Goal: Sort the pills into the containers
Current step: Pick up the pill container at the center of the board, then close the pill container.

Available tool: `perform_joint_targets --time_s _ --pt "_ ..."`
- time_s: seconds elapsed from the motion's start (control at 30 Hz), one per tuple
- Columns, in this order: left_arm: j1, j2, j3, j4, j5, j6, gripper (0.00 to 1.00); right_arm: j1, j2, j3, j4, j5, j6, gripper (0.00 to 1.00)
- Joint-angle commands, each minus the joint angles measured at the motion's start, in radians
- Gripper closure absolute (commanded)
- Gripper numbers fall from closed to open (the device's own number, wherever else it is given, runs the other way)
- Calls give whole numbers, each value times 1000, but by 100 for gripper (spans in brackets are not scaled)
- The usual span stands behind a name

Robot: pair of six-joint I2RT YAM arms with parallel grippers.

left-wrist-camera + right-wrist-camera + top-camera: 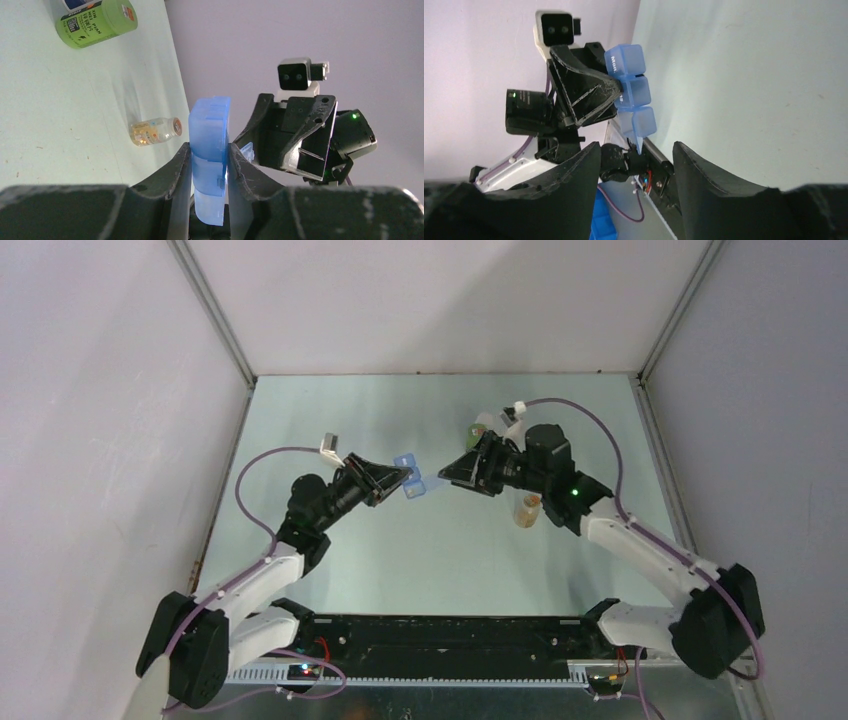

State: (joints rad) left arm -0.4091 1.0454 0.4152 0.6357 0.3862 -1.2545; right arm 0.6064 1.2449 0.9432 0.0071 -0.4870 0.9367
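My left gripper [209, 147] is shut on a translucent blue pill organizer [210, 117], which it holds edge-on above the table. In the right wrist view the organizer [631, 90] shows as three joined compartments with printed day labels. My right gripper [636, 147] faces it from a short distance, open with nothing between its fingers. From above, the organizer [410, 480] hangs between the left gripper [398, 476] and the right gripper [448, 470]. A small clear bottle [155, 131] with yellowish contents stands upright on the table. No loose pills show.
A green bottle [95, 22] stands upright at the back, with a white-capped item beside it [518, 408]. The small bottle [527, 510] stands just under the right arm. White walls close the table on three sides. A blue object [604, 220] sits near the arm bases.
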Motion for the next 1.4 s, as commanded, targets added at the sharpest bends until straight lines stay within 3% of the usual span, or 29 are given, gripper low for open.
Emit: perform_joint_targets --time_s 0.0,0.1,0.23,0.37,0.6,1.37 --pt "3 -41 45 0 -20 -7 100 -14 -122 -19 -111 232 -26 44" --pt "3 -53 48 -8 -23 -9 100 -19 -122 -20 -152 268 -38 54" --pt "4 -62 51 -13 -22 -17 100 -19 -74 -18 -136 219 -48 59" --pt "4 -69 54 -11 -16 -28 100 -9 -28 -18 -51 155 -54 57" --pt "4 -71 57 -8 -13 -38 100 48 -14 -19 121 98 -42 42" --pt "3 -82 68 16 17 -68 100 105 121 6 310 -60 52 37"
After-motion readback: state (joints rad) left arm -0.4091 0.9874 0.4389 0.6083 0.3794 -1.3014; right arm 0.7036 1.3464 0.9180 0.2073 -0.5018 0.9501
